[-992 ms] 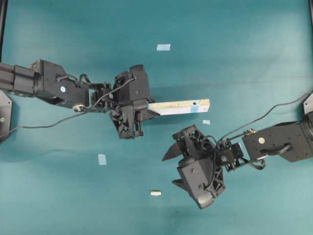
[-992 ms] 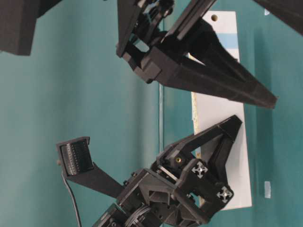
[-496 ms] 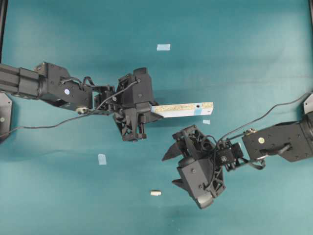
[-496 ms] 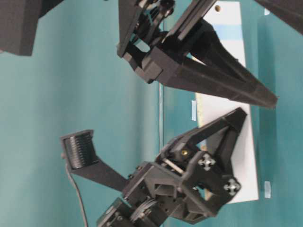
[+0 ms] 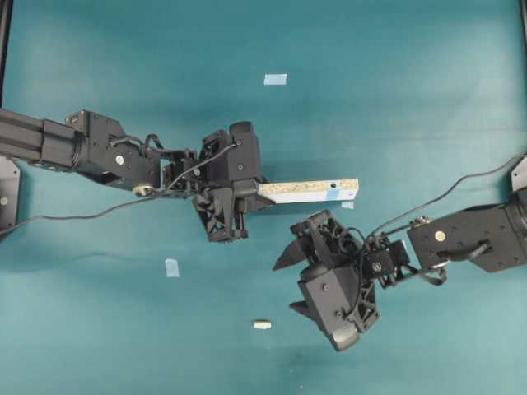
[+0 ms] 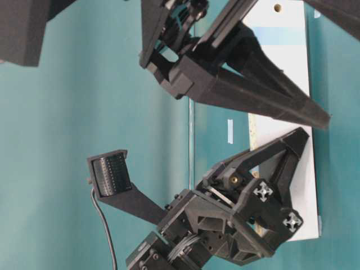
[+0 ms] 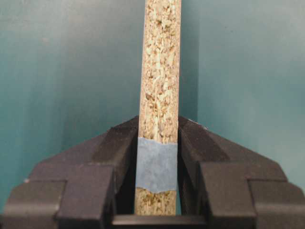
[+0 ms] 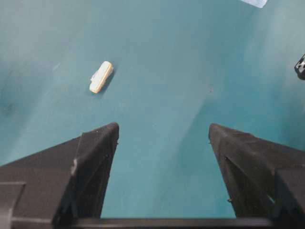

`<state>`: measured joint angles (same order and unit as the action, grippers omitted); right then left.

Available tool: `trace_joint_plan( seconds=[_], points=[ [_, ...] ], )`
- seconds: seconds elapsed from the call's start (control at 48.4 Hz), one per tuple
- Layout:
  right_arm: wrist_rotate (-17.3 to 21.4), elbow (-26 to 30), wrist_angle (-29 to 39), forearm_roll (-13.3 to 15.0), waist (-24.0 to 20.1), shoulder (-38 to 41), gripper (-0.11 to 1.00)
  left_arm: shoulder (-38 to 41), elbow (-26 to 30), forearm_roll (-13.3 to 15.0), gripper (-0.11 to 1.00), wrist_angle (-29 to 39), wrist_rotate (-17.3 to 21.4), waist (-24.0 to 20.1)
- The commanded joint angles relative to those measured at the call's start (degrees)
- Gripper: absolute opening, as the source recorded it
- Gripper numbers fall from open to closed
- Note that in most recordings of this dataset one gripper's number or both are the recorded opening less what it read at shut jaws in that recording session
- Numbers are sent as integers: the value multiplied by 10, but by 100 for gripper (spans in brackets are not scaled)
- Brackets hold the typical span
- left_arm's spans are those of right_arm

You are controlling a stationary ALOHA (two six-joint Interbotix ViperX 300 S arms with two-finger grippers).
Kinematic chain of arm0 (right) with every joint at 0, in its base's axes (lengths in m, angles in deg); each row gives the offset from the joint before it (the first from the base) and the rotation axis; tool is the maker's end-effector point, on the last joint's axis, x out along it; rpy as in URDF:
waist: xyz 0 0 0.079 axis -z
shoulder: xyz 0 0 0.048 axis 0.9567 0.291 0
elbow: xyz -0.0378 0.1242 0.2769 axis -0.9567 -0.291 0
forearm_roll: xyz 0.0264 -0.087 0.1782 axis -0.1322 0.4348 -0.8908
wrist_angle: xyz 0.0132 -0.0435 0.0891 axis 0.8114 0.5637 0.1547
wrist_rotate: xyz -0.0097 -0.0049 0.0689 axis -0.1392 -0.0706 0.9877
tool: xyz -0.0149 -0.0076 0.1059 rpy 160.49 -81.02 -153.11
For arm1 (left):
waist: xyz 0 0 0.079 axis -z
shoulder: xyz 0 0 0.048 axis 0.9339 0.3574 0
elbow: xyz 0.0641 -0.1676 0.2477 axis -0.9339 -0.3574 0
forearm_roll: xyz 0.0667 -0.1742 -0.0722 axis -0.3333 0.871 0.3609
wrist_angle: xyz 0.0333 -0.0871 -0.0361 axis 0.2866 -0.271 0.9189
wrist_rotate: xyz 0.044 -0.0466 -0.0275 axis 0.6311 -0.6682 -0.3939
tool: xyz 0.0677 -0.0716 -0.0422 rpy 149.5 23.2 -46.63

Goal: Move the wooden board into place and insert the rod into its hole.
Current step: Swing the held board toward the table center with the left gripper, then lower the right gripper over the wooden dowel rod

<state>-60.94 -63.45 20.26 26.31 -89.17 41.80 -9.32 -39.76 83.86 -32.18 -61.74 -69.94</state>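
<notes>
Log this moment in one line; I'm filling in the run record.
left gripper: shut on wooden board | right gripper: open, empty | rod: lying on table | insertion: not done

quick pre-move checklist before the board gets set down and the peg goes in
1. Left gripper clamped on the wooden board: ok, both fingers press its sides.
2. Board turned on edge: ok, the chipboard edge faces the left wrist camera.
3. Hole at the blue-patched end unobstructed: ok.
4. Right gripper open and empty: ok.
5. Rod reachable: ok, lying loose on the mat ahead of the right gripper.
6. Board resting on the mat or lifted: cannot tell.
</notes>
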Motion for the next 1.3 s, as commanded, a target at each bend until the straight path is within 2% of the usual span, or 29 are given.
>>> trace_joint_plan(
  seconds=[0.0,0.682,0.724,0.848,0.868,0.972,1.282],
  points=[
    [-1,10,-2,1,2,-6,86,-7,12,0,21,-11,-3,2],
    [-1,9,-2,4,3,-7,86,-5,15,1,22,-11,-6,3],
    [-1,9,-2,4,4,-6,86,-6,16,1,30,-11,-7,3],
    [-1,10,-2,4,3,-6,86,-7,18,0,68,-11,-10,4],
    [-1,10,-2,4,3,-6,86,-8,18,0,69,-11,-10,4],
    [-1,11,-1,4,4,-7,86,-18,18,1,62,-10,-5,7],
    [-1,21,26,7,6,-25,86,-60,-10,-1,63,17,3,8]
  ],
)
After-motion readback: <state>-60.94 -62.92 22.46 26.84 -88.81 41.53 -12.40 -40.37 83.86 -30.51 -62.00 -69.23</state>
